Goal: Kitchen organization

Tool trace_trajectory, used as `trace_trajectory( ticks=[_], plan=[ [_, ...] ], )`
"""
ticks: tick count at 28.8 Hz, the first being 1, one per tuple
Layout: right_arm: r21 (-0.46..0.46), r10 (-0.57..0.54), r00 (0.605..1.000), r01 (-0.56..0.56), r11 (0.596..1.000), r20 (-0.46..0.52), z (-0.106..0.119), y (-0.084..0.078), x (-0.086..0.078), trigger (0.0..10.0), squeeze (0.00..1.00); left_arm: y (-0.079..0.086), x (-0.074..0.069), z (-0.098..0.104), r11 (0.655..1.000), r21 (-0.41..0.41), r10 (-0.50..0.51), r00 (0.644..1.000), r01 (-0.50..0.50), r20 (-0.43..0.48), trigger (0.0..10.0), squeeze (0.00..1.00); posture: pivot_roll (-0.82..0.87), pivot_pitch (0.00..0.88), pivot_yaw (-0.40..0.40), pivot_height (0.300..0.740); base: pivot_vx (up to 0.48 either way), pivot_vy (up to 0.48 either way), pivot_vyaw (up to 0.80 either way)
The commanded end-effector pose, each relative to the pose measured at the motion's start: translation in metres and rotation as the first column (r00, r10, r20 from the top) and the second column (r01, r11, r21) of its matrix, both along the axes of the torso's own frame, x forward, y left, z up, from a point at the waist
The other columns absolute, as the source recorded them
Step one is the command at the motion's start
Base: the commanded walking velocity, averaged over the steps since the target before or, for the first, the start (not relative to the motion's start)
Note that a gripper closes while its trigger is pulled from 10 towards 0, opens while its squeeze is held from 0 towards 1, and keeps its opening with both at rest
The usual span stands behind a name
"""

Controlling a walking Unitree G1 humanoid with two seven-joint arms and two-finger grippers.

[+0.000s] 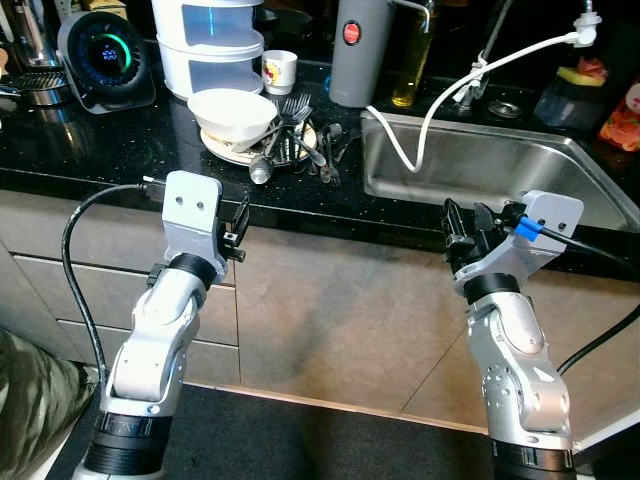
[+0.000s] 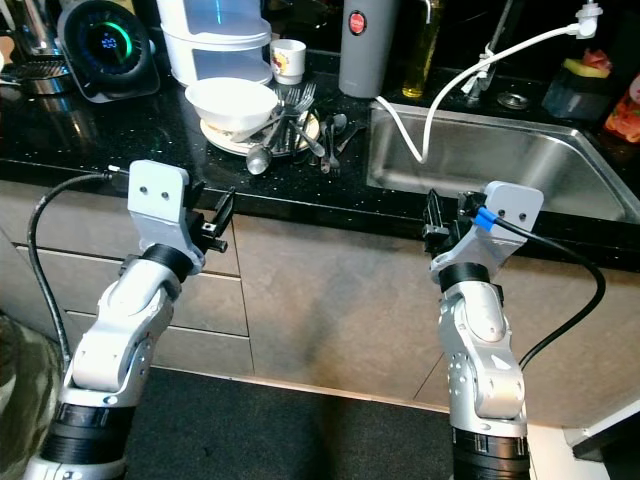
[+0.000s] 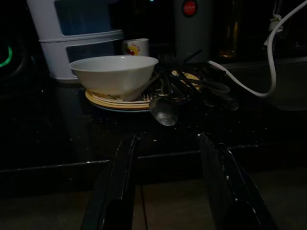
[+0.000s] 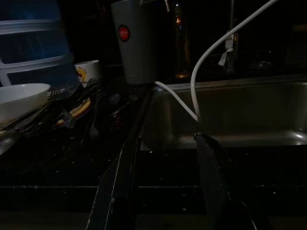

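**Both claws poised before the dirty dishes**

The left claw [image 1: 238, 232] and right claw [image 1: 468, 232] hang at the bench [image 1: 120, 150] edge, fingers parted, holding nothing. The bowl [image 1: 232, 112] sits on a plate [image 1: 232, 152] among forks [image 1: 293, 118], just left of the sink [image 1: 480, 165]. Next likely move: a reach forward to the bowl.

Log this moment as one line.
left hand: open, empty | right hand: open, empty | white ceramic bowl on plate | stainless steel sink ahead
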State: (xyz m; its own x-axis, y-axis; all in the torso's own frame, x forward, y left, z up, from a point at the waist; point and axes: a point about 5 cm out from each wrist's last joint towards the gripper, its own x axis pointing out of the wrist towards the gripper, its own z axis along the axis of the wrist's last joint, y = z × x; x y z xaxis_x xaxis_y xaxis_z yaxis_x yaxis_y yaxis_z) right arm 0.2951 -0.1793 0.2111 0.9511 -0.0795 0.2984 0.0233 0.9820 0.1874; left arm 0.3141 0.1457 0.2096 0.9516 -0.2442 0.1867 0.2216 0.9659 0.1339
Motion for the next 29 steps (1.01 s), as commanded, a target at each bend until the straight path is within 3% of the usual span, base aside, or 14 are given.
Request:
trace_trajectory(
  ticks=[1, 4, 9, 11, 17, 18, 29],
  plan=[
    [-0.019, -0.009, 1.000, 0.010, 1.000, 0.005, 0.001, 0.000, -0.002, 10.0, 0.00, -0.001, 0.001, 0.004, 0.999, -0.001, -0.044, 0.999, 0.044, -0.012, 10.0, 0.00, 0.03, 0.018, -0.051, 0.740, 0.000, 0.000, 0.00],
    [-0.035, -0.016, 1.000, 0.015, 0.999, -0.015, -0.005, 0.000, -0.002, 10.0, 0.00, 0.003, 0.003, -0.003, 1.000, 0.010, -0.025, 0.999, 0.025, -0.032, 10.0, 0.00, 0.01, 0.028, -0.041, 0.740, 0.000, 0.000, 0.00],
    [-0.025, -0.036, 0.999, 0.036, 0.999, -0.014, -0.006, -0.009, 0.000, 10.0, 0.00, -0.003, 0.005, -0.005, 0.999, -0.003, -0.045, 0.999, 0.045, -0.029, 10.0, 0.00, 0.01, 0.000, -0.023, 0.740, 0.000, 0.000, 0.00],
    [-0.015, -0.051, 0.998, 0.050, 0.999, -0.026, -0.016, -0.012, 0.002, 10.0, 0.00, -0.008, 0.003, -0.018, 0.998, 0.019, -0.061, 0.997, 0.062, -0.054, 10.0, 0.00, 0.04, 0.000, -0.034, 0.740, 0.000, 0.000, 0.00],
    [0.011, -0.049, 0.996, 0.050, 0.999, -0.078, -0.030, -0.005, 0.005, 10.0, 0.00, -0.013, -0.001, -0.027, 0.996, 0.055, -0.059, 0.995, 0.064, -0.080, 10.0, 0.00, 0.05, 0.000, -0.013, 0.740, 0.000, 0.000, 0.00],
    [0.000, -0.046, 0.996, 0.046, 0.999, -0.078, -0.028, -0.004, 0.004, 10.0, 0.00, -0.013, -0.003, -0.028, 0.998, 0.025, -0.048, 0.994, 0.051, -0.099, 10.0, 0.00, 0.04, 0.000, -0.003, 0.740, 0.000, 0.000, 0.00],
    [-0.015, -0.018, 1.000, 0.018, 1.000, -0.021, -0.012, 0.002, 0.013, 10.0, 0.00, -0.027, 0.012, 0.001, 0.996, 0.013, -0.094, 0.996, 0.094, 0.008, 10.0, 0.00, 0.03, 0.021, -0.035, 0.740, 0.000, 0.000, 0.00]
  ],
)
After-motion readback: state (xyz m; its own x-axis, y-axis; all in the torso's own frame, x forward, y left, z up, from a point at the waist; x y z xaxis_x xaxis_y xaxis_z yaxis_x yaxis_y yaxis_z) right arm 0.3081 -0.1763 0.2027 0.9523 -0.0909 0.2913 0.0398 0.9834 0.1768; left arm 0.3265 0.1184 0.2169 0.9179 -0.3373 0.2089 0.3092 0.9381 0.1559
